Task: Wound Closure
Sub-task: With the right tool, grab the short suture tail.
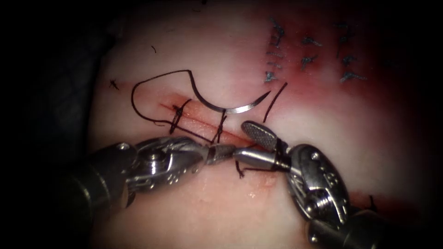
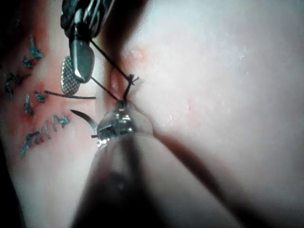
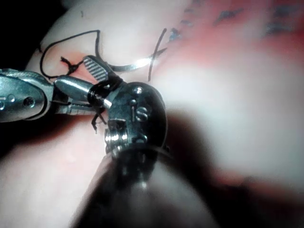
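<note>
The curved needle [image 1: 230, 107] lies free on the tissue [image 1: 194, 41] just above the cut [image 1: 203, 122], held by neither tool and not in the tissue. Its thread [image 1: 138, 87] loops left from the needle's tail and back down to the cut, where two stitches [image 1: 177, 113] cross it. The left tool [image 1: 228, 151] comes in from the lower left, shut on the thread at the cut's lower edge. My right tool [image 1: 242, 139] stands open tip to tip with it. Thread is wound around the base of its jaws, as the wrap [image 3: 102, 90] shows in the right wrist view.
A loose cut piece of thread [image 1: 275, 99] lies right of the needle's point. Blue marks [image 1: 277, 55] sit in rows on reddened tissue at the upper right. A short thread tail [image 1: 240, 173] sticks out below the tools. Red fluid [image 1: 267, 180] stains nearby.
</note>
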Action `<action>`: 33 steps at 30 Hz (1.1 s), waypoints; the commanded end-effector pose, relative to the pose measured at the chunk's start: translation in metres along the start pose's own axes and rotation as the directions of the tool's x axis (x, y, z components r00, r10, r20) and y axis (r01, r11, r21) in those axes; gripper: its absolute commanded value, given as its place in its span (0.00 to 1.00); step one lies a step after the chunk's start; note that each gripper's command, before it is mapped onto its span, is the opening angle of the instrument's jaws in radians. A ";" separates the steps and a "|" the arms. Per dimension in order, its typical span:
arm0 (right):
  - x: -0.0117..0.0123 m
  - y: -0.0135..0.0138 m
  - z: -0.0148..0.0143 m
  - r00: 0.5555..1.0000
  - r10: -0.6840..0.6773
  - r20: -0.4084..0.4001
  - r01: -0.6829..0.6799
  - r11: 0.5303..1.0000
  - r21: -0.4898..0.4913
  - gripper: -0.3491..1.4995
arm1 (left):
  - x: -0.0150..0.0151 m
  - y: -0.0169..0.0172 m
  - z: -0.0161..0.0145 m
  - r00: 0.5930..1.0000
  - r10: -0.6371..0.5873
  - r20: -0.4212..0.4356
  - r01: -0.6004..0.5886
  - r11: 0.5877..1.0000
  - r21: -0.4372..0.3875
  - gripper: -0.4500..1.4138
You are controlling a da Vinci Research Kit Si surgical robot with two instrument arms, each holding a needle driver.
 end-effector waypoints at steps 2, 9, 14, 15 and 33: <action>-0.0004 0.0002 0.0007 0.999 0.041 0.026 -0.040 0.998 -0.040 0.45 | 0.0003 -0.0002 0.0009 1.000 -0.005 -0.003 0.005 1.000 0.004 0.05; -0.0002 0.0015 0.0006 0.995 0.051 0.087 -0.035 0.984 -0.176 0.48 | 0.0010 -0.0001 0.0011 1.000 -0.010 -0.002 0.010 1.000 0.006 0.05; -0.0003 0.0029 0.0007 0.988 0.124 0.090 -0.095 0.956 -0.278 0.51 | 0.0018 -0.0007 0.0018 1.000 -0.022 0.005 0.022 1.000 0.019 0.05; -0.0004 0.0032 0.0008 0.987 0.116 0.107 -0.078 0.950 -0.304 0.51 | 0.0020 -0.0010 0.0023 1.000 -0.026 0.010 0.026 0.999 0.022 0.05; -0.0006 0.0077 0.0007 0.980 0.182 0.073 -0.135 0.895 -0.425 0.58 | 0.0026 -0.0034 0.0050 0.999 -0.052 0.015 0.052 0.998 0.031 0.05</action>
